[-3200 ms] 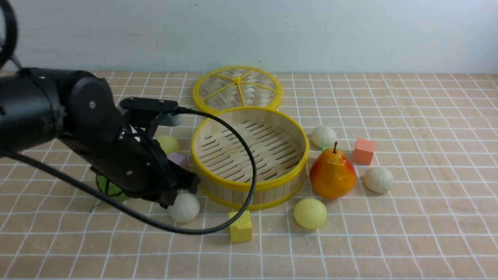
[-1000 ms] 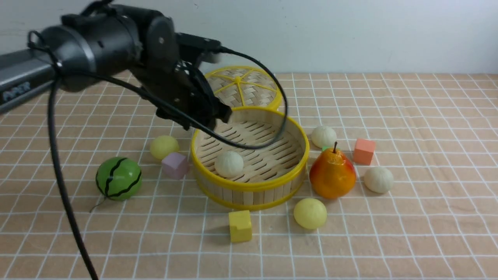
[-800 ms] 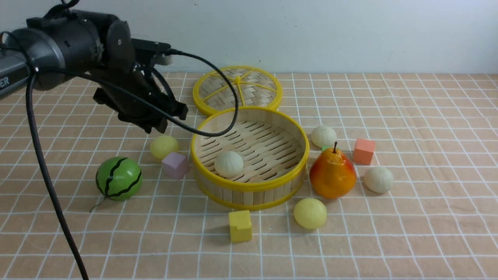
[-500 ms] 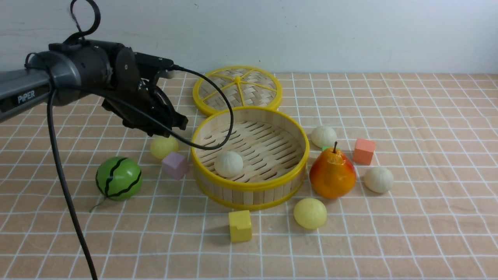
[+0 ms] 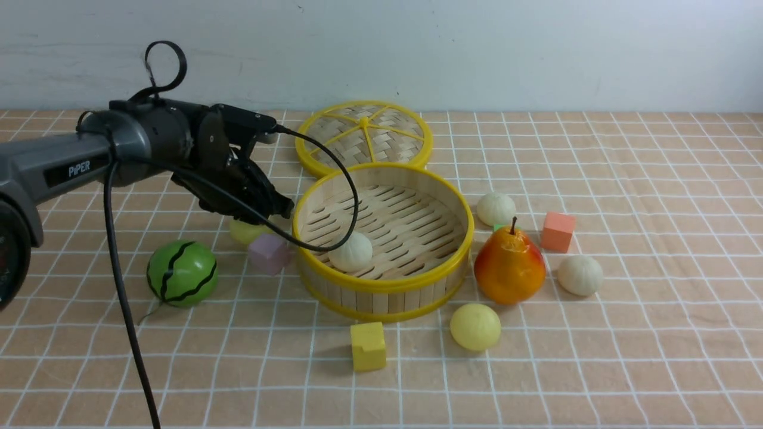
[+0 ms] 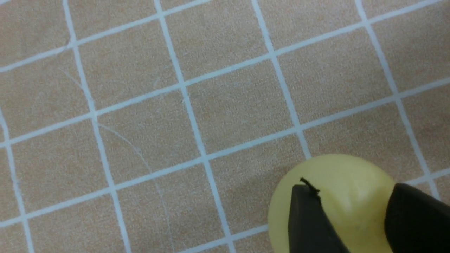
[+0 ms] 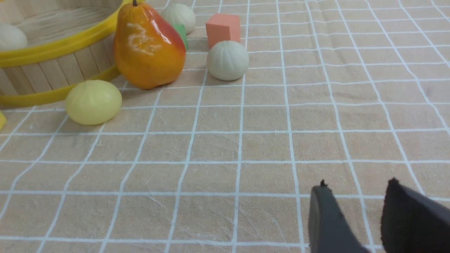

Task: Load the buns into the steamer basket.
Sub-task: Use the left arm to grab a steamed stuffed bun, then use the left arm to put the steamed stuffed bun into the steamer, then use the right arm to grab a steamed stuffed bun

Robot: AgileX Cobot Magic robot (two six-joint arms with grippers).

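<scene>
The steamer basket (image 5: 381,287) stands mid-table and holds one off-white bun (image 5: 351,251). My left gripper (image 5: 265,208) is open and hangs just above a pale yellow bun (image 5: 245,232) left of the basket. In the left wrist view its fingers (image 6: 306,211) straddle that bun (image 6: 348,196), with the gripper (image 6: 351,189) over its top. Right of the basket lie two off-white buns (image 5: 496,208) (image 5: 579,274), and a second yellow bun (image 5: 475,326) lies in front. My right gripper (image 7: 357,186) is open and empty over bare cloth, and it is out of the front view.
A pear (image 5: 509,268) stands against the basket's right side. A purple cube (image 5: 269,252) touches the yellow bun under my left gripper. A watermelon ball (image 5: 182,273), a yellow cube (image 5: 368,345), an orange cube (image 5: 558,231) and the flat lid (image 5: 363,136) lie around the basket.
The off-white bun from the table's front left now lies in the basket. My left gripper has moved from over the basket to the left and down onto the pale yellow bun.
</scene>
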